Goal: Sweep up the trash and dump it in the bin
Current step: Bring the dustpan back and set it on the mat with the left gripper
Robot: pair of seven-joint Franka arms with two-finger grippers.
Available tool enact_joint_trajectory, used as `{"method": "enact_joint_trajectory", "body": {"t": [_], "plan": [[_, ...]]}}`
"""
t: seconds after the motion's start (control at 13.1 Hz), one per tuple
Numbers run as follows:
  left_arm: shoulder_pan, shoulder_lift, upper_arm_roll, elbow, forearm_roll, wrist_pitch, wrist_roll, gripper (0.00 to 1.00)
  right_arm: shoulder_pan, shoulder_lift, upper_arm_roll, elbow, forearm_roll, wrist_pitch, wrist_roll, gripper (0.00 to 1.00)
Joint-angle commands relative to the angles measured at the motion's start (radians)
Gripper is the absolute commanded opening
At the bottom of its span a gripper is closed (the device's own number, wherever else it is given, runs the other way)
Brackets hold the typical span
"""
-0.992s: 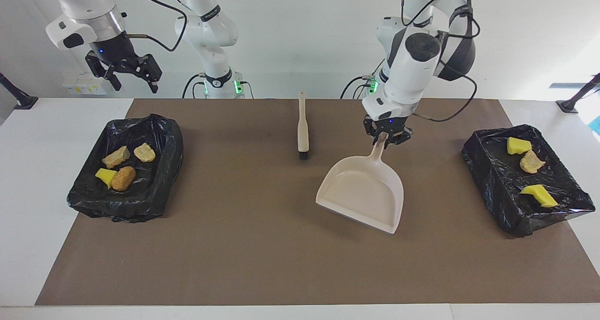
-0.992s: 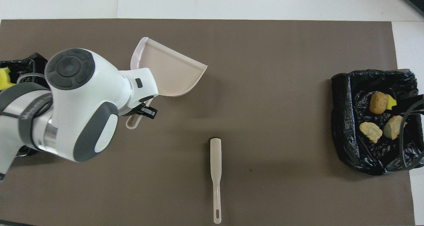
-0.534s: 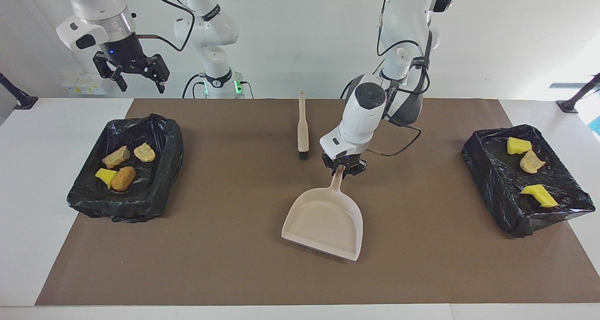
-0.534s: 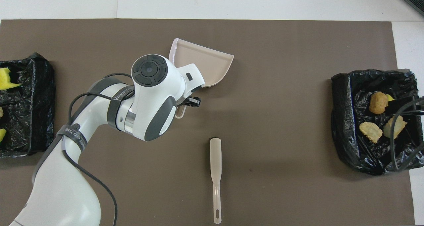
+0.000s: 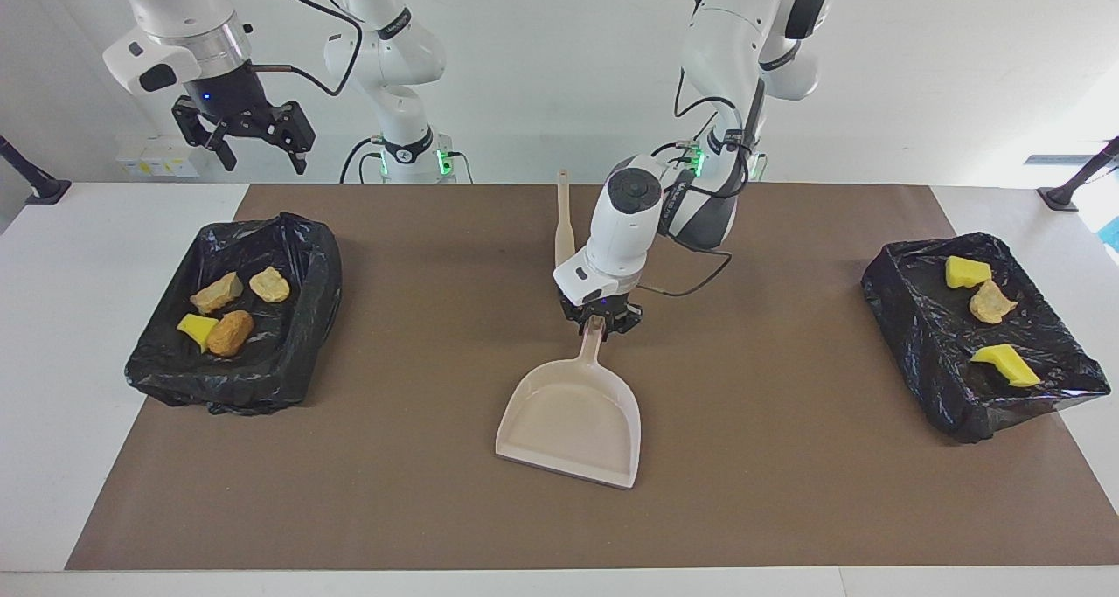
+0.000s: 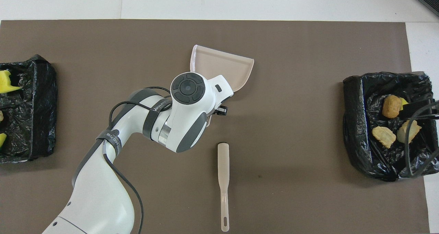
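The beige dustpan (image 5: pixel 573 418) (image 6: pixel 223 68) lies flat on the brown mat near the table's middle, handle pointing toward the robots. My left gripper (image 5: pixel 600 324) sits low at the end of that handle. My right gripper (image 5: pixel 243 138) hangs open and empty high over the table edge by its own bin (image 5: pixel 306 335). That black-lined bin holds several pieces of trash (image 5: pixel 230 332), yellow and tan. The bin (image 5: pixel 909 317) at the left arm's end holds three more trash pieces (image 5: pixel 992 301). No trash shows on the mat.
A beige brush (image 5: pixel 565 230) (image 6: pixel 223 182) lies on the mat nearer to the robots than the dustpan, its bristle end partly hidden by the left wrist in the facing view. The brown mat (image 5: pixel 420 457) covers most of the white table.
The left arm has brought the dustpan from nearer its own bin toward the table's middle, farther from the robots, and lowered it onto the mat. The right gripper has barely shifted.
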Motion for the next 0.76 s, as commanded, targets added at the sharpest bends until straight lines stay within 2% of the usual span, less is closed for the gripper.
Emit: {"method": "enact_joint_trajectory", "body": {"t": [0.0,0.31,0.38,0.46,0.69], "plan": [[0.088,-0.076,0.002,-0.001,0.016,-0.082,0.03,1.0,0.0,-0.007,-0.001,-0.007,0.004,0.01,0.005,1.0],[0.183,-0.128,0.002,-0.001,0.016,-0.137,0.079,1.0,0.001,-0.006,-0.001,-0.007,0.014,0.012,-0.007,1.0],[0.215,-0.142,0.004,-0.001,0.016,-0.148,0.111,1.0,0.0,-0.009,-0.002,-0.011,0.057,0.013,-0.012,1.0],[0.252,-0.163,0.002,-0.001,0.016,-0.171,0.134,1.0,-0.009,-0.007,-0.007,-0.008,0.091,0.015,-0.019,1.0],[0.402,-0.219,-0.012,0.002,0.012,-0.206,0.221,1.0,-0.01,-0.009,-0.01,-0.011,0.079,0.013,-0.019,1.0]]}}
